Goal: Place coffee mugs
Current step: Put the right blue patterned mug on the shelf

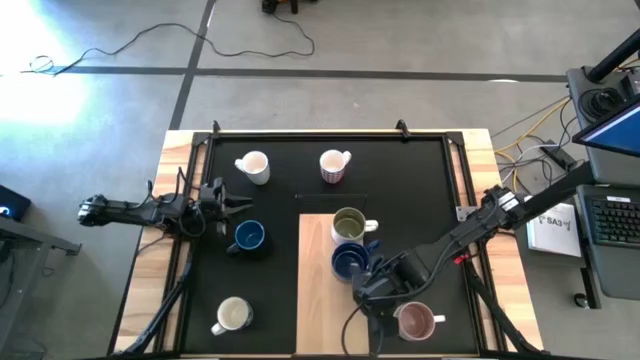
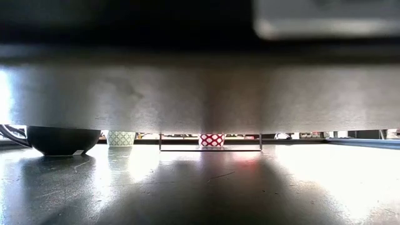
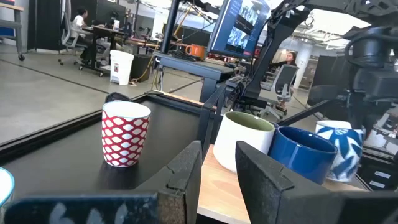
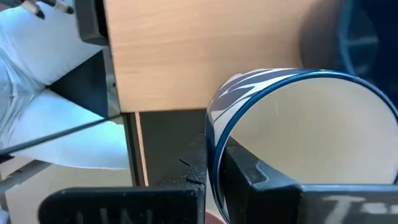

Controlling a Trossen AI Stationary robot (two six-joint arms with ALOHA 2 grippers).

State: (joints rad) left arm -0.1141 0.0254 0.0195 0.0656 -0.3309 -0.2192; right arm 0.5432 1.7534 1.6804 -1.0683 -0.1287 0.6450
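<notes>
Mugs mid-sorting: olive [image 1: 348, 226] and dark blue [image 1: 348, 260] already on wooden board [image 1: 315, 300], blue-striped one [image 4: 298, 143] clenched by right gripper [image 4: 214, 165] beside them; left gripper [image 3: 217, 165] parted, empty; five elsewhere.

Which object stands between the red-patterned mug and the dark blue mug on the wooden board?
High view: the olive-lined white mug stands between the red-patterned mug and the dark blue mug.

On the table's mat [image 1: 280, 300], a wooden board [image 1: 318, 300] lies at centre-front with 2 mugs [image 1: 349, 226] on it, one behind the other. 2 mugs [image 1: 253, 166] stand behind the board, 2 more [image 1: 233, 316] to its left, and 1 mug [image 1: 416, 321] to its right.
</notes>
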